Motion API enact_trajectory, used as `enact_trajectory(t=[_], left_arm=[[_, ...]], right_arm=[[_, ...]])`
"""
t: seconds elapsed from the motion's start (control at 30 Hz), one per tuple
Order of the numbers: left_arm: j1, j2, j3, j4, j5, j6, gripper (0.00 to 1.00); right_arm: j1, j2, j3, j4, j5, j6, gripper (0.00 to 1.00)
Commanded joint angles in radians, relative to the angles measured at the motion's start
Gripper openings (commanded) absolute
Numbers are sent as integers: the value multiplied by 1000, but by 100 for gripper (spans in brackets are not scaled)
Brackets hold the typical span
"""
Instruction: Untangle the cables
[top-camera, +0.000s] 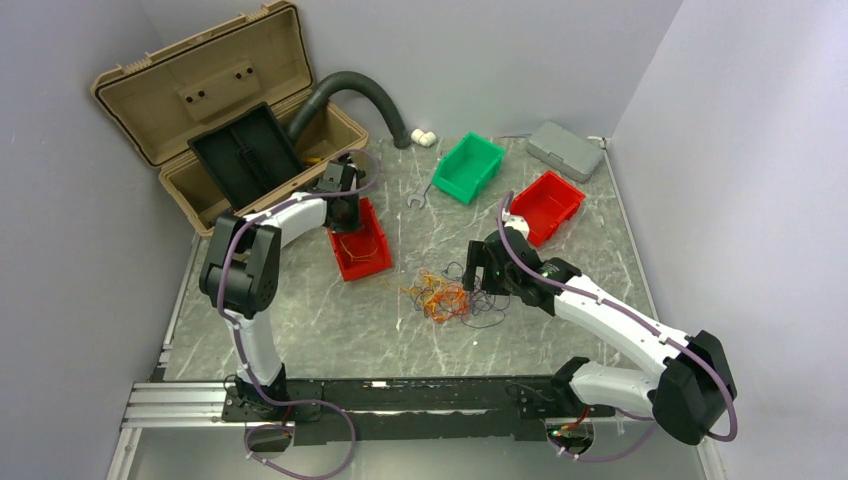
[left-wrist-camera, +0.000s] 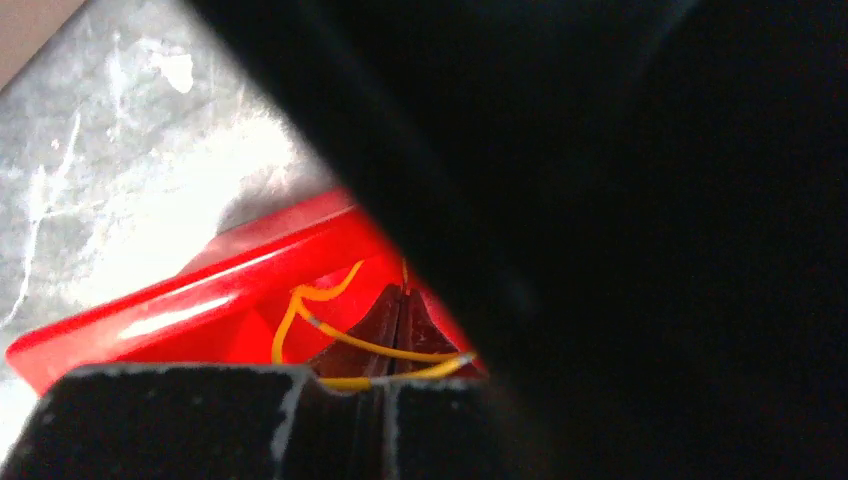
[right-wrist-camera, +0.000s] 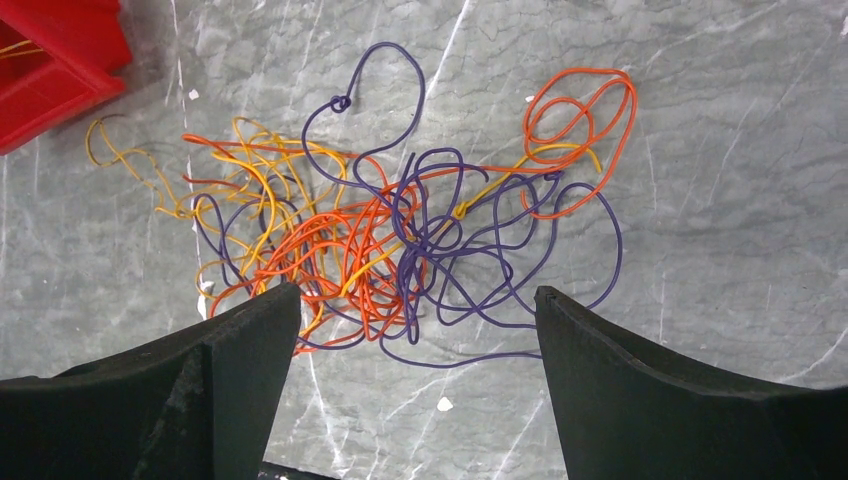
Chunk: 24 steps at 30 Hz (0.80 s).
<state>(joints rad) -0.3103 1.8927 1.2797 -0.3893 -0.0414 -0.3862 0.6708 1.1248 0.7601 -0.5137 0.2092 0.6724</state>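
Left gripper (top-camera: 345, 205) first, seen from above: it hangs over the far end of a red bin (top-camera: 362, 255) on the left of the table (top-camera: 300, 320), with a few thin strands lying inside that bin. My right gripper (top-camera: 473, 272) sits low at mid-table, jaws spread, just beside the cables (top-camera: 440, 298), which lie in a loose orange, yellow and dark heap on the bare top between the two arms. Farther back stand a green bin (top-camera: 468, 167), a second red bin (top-camera: 547, 205), a grey case (top-camera: 565, 150) and an open tan toolbox (top-camera: 215, 110) with a dark hose (top-camera: 350, 95) curving out of it.

From my left wrist, the left gripper (left-wrist-camera: 400, 322) is pressed together down inside the red bin (left-wrist-camera: 200, 300). A yellow strand (left-wrist-camera: 330, 335) loops across the bin floor and past the tips; whether it is pinched I cannot tell. Much of this view is black.

From my right wrist, the right gripper (right-wrist-camera: 415, 300) stands wide apart, holding nothing, its fingers (right-wrist-camera: 245, 370) framing the near edge of the cables (right-wrist-camera: 400, 230). Orange, yellow and purple strands knot together at the centre, with looser loops spilling outward. A corner of the red bin (right-wrist-camera: 50, 60) shows at the upper left.
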Motion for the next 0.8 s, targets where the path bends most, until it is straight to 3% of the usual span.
enact_trajectory(t=[0.0,0.13,0.33,0.57,0.77], left_arm=[[-9,36,-38,73,10,-11,0],[-23,26,-97,127,-17,-9,0],[-61,-60,-101,74,-92,26,5],[-85,-199,-85,-10,-95,41,27],[-88,-245,-54,-91,-89,50,39]], right_arm=[[-6,-19,20,25,17,-15,89],[-13,-29,10,28,19,-19,89],[-30,-17,7,15,24,-22,89],[-50,-28,-2,24,7,-22,89],[-56,-51,-16,21,7,-25,89]])
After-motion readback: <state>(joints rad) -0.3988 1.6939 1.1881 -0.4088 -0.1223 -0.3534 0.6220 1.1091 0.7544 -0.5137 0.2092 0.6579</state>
